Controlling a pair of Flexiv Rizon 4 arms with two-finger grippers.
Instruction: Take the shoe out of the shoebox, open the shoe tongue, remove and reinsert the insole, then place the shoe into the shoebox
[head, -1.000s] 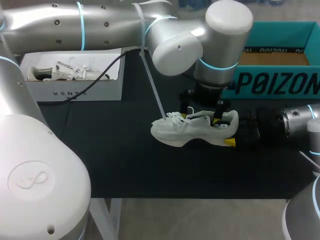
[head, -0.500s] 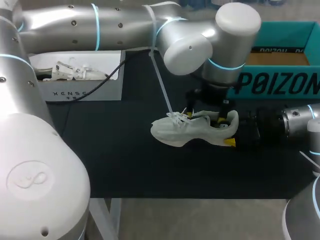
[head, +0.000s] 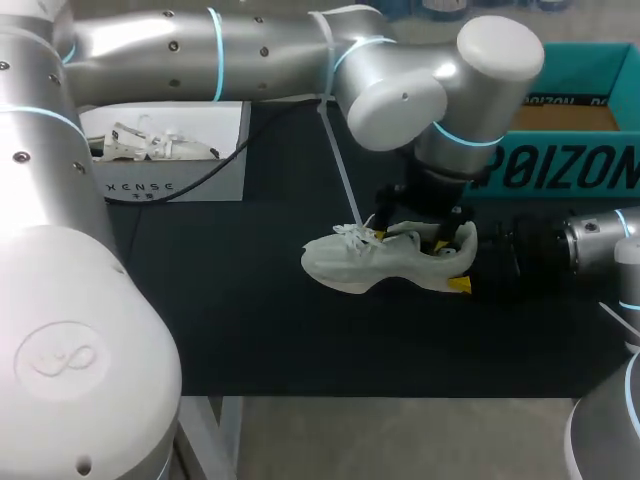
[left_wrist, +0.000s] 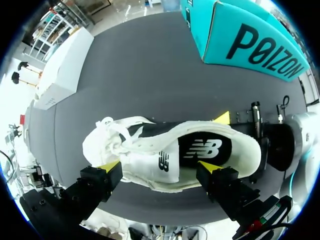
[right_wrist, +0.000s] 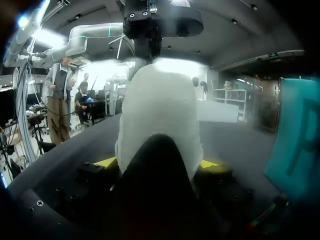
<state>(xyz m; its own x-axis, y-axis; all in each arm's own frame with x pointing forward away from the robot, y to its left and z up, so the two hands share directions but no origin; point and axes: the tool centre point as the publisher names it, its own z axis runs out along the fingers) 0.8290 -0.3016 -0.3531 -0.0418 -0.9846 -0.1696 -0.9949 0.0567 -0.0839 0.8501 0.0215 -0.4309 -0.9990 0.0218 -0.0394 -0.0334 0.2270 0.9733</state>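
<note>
One step of four looks finished: the white knit sneaker (head: 385, 260) is out of its box and stands upright on the black table mat (head: 250, 320), toe toward my left. The right gripper (right_wrist: 159, 165) has it by the heel, a yellow tip pressed to each side, so I judge the shoe held steady. The left gripper (left_wrist: 159, 169) hangs just over the shoe's opening with its fingers spread wide and nothing between them. Under it the white padded tongue (left_wrist: 157, 160) lies toward the laces, and the black printed insole (left_wrist: 202, 148) sits flat in the heel. As I read it, the insole work and the return to the box are left to do.

Farther back on my left is a white cardboard box (head: 180, 180) holding a second pale shoe (head: 140, 142). On my right the teal cardboard shoebox (head: 560, 165) stands open.

From above, the left gripper's fingers hide part of the shoe's opening, and the teal box is cut off at the edge. I cannot tell how far the tongue is pulled open.
</note>
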